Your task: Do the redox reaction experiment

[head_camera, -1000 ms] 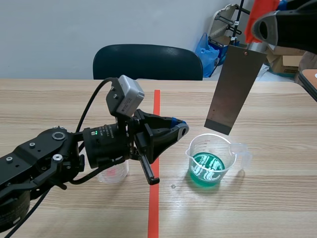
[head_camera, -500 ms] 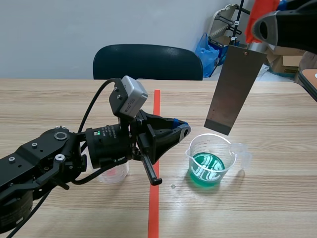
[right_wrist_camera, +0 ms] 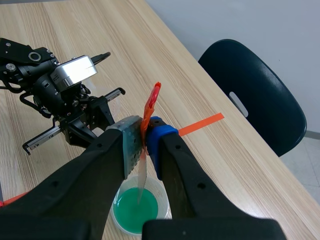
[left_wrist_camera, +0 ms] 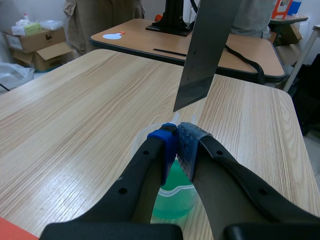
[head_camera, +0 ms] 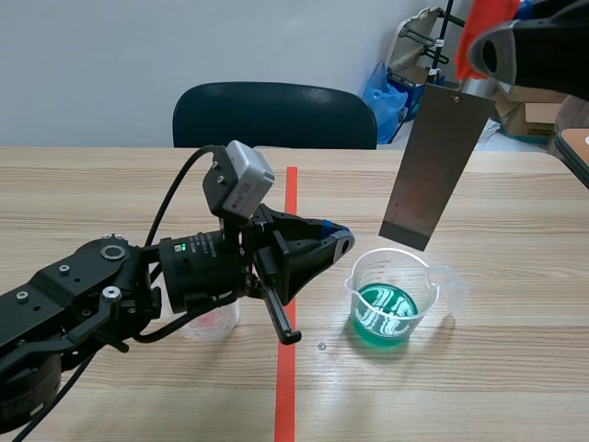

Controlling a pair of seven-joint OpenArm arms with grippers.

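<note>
A clear beaker (head_camera: pixel 394 296) of green liquid stands right of the red tape line. Above it hangs a grey metal strip (head_camera: pixel 434 161) with an orange top end (head_camera: pixel 484 20), and my right gripper (head_camera: pixel 480 66) is shut on it near that end. In the right wrist view the strip (right_wrist_camera: pixel 142 176) shows edge-on between the fingers, over the beaker (right_wrist_camera: pixel 139 208). My left gripper (head_camera: pixel 337 241) is shut on nothing and points at the beaker's rim from the left. In the left wrist view its fingertips (left_wrist_camera: pixel 178 143) meet just above the beaker (left_wrist_camera: pixel 175 192), with the strip (left_wrist_camera: pixel 206 47) hanging ahead of them.
A small clear cup (head_camera: pixel 212 320) with red marks sits half hidden behind the left arm. A dark chair (head_camera: pixel 274 114) stands at the table's far edge. Bags and boxes (head_camera: pixel 405 69) lie beyond the far right corner. Another table's corner (head_camera: pixel 575 147) shows at the right.
The left arm shifted slightly toward the beaker a second ago, then held still. The right arm and the strip have not moved.
</note>
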